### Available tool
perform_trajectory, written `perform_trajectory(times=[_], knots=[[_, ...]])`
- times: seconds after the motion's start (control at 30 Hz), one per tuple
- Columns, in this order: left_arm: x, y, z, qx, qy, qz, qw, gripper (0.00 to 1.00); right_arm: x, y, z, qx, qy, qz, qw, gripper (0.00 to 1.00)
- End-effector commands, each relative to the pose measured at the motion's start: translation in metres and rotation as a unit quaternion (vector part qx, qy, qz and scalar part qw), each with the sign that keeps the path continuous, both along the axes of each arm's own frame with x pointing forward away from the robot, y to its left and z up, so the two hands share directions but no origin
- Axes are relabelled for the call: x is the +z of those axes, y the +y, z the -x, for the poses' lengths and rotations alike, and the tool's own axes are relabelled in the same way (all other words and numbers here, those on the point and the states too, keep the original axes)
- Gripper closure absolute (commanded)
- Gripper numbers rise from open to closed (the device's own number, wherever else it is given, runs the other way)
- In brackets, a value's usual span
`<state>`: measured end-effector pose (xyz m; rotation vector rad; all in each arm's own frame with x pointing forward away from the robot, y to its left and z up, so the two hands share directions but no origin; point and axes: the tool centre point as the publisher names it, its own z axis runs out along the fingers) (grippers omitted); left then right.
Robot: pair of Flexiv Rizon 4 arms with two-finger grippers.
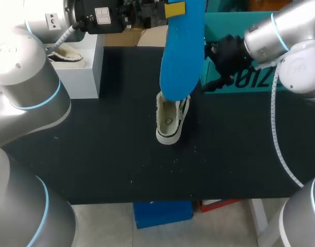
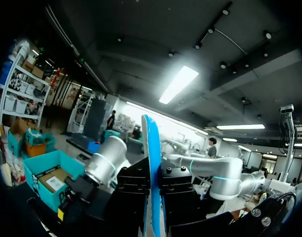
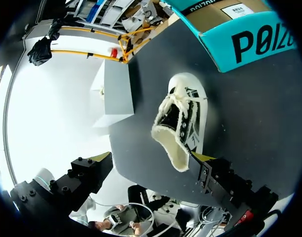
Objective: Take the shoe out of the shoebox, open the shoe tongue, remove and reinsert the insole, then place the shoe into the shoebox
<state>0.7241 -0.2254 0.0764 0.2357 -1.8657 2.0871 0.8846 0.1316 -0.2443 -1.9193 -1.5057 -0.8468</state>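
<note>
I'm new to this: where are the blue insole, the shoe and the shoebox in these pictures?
blue insole (image 1: 183,51): head view, the middle of its flat blue face.
shoe (image 1: 170,121): head view, inside its fleecy opening.
shoebox (image 3: 249,43): right wrist view, its teal printed side wall.

Fleecy-lined canvas shoe, smooth blue insole, matt black tabletop.

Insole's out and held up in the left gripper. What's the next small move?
Probably ease the left gripper down so the blue insole tip enters the shoe opening: the insole hangs over it, and the open right gripper sits by the teal box.
</note>
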Motion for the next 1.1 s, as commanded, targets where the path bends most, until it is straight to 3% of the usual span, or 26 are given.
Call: perform_trajectory(times=[0.03,0.37,0.83,0.87,0.93,1.0,1.07,1.1], knots=[[0.000,-0.001,0.000,0.001,0.000,-0.001,1.000,1.00,-0.003,-0.002,0.001,0.004,-0.024,-0.087,0.996,0.00],[0.000,-0.001,0.000,0.001,0.000,-0.001,1.000,1.00,0.002,-0.001,0.002,0.025,-0.053,-0.160,0.985,0.00],[0.000,-0.001,0.000,0.001,0.000,-0.001,1.000,1.00,0.003,0.001,0.001,0.040,-0.057,-0.189,0.980,0.00],[0.009,-0.001,-0.005,0.062,-0.045,-0.001,0.997,1.00,0.003,0.001,0.001,0.040,-0.057,-0.189,0.980,0.00],[0.019,-0.008,-0.004,0.165,-0.190,-0.082,0.964,1.00,0.003,0.001,0.001,0.040,-0.057,-0.189,0.980,0.00],[0.012,-0.017,-0.003,0.209,-0.265,-0.133,0.932,1.00,0.003,0.001,0.001,0.040,-0.057,-0.189,0.980,0.00],[-0.009,-0.024,0.001,0.278,-0.342,-0.207,0.874,1.00,0.003,0.001,0.001,0.040,-0.057,-0.189,0.980,0.00],[-0.009,-0.024,0.001,0.278,-0.342,-0.207,0.874,1.00,0.003,0.001,0.001,0.040,-0.057,-0.189,0.980,0.00]])
